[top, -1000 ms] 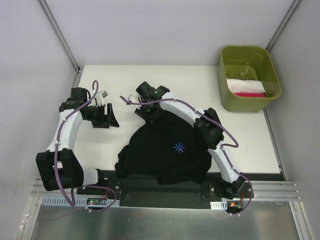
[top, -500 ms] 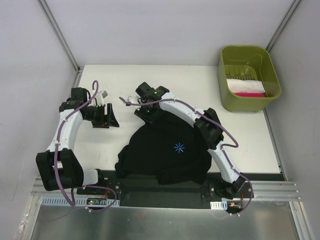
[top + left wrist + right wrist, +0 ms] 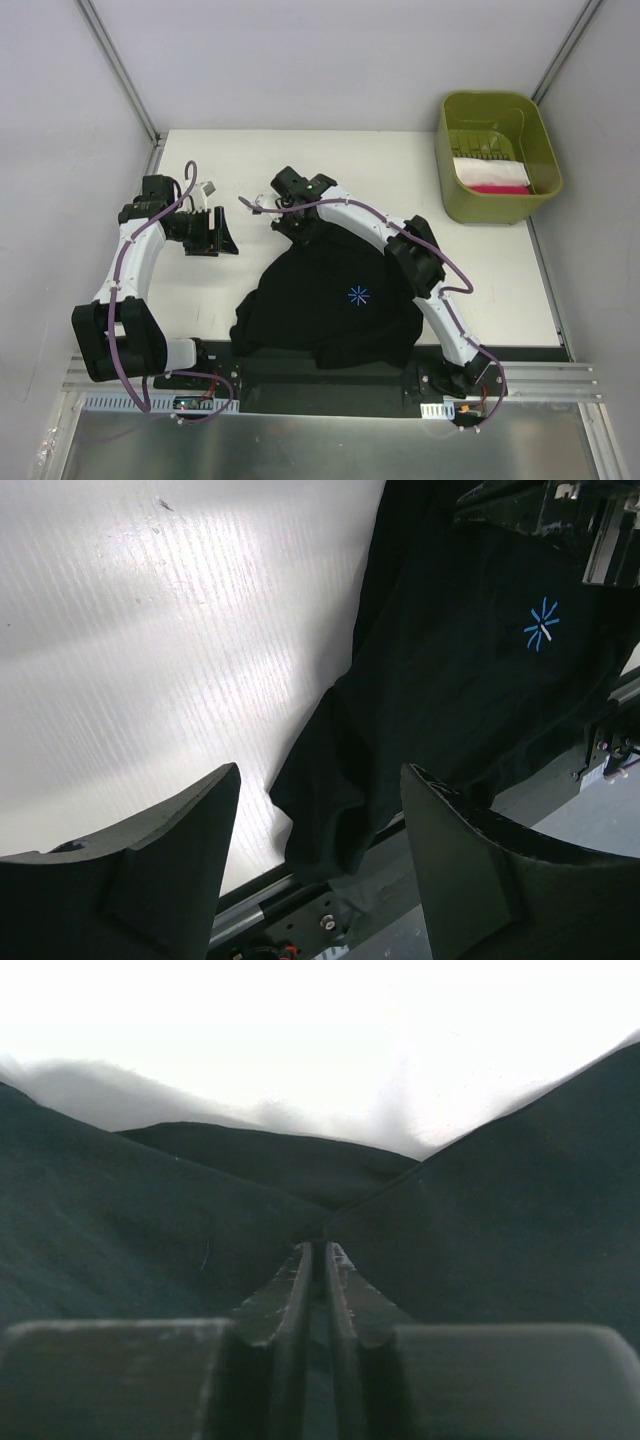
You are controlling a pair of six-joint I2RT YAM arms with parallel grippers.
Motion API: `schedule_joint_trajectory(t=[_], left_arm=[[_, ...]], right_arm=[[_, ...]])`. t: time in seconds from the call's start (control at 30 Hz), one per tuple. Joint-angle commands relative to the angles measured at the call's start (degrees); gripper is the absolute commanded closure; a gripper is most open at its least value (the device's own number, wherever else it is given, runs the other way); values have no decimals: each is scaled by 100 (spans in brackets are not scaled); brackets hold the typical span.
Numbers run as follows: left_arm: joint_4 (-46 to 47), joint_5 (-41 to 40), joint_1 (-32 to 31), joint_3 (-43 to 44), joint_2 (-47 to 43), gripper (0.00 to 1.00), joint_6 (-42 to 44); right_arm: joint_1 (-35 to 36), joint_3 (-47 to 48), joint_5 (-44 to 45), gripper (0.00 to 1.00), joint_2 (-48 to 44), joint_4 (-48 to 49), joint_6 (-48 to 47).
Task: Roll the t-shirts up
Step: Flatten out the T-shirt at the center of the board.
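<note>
A black t-shirt (image 3: pixel 335 300) with a small blue starburst logo (image 3: pixel 357 294) lies crumpled on the white table, its near edge hanging over the front rail. My right gripper (image 3: pixel 293 218) is shut on a fold of the t-shirt (image 3: pixel 150 1230) at the shirt's far tip, the cloth pinched between the fingertips (image 3: pixel 298 1260). My left gripper (image 3: pixel 226 240) is open and empty, to the left of the shirt. In the left wrist view its jaws stand wide apart, and the t-shirt (image 3: pixel 450 690) lies beyond them.
An olive-green bin (image 3: pixel 540 160) stands at the back right corner, holding white and pink folded cloth (image 3: pixel 490 176). The table's (image 3: pixel 300 150) front rail runs under the shirt's near edge. Grey walls close in the left, back and right sides.
My right gripper has closed on the shirt's tip. The left arm has not moved.
</note>
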Motion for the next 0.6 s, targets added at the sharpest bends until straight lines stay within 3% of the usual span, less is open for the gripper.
schedule_joint_trajectory(t=[0.0, 0.2, 0.37, 0.57], left_arm=[[24, 117, 3, 13, 3, 35, 35], [50, 161, 3, -4, 30, 35, 61], [182, 161, -119, -189, 91, 34, 52], [190, 117, -725, -119, 337, 31, -18]], right_arm=[[-1, 265, -12, 100, -105, -111, -60], [-186, 591, 259, 99, -754, 29, 414], [-370, 591, 1086, 100, -1397, 240, 660], [-686, 327, 1569, 99, -2258, 241, 555]])
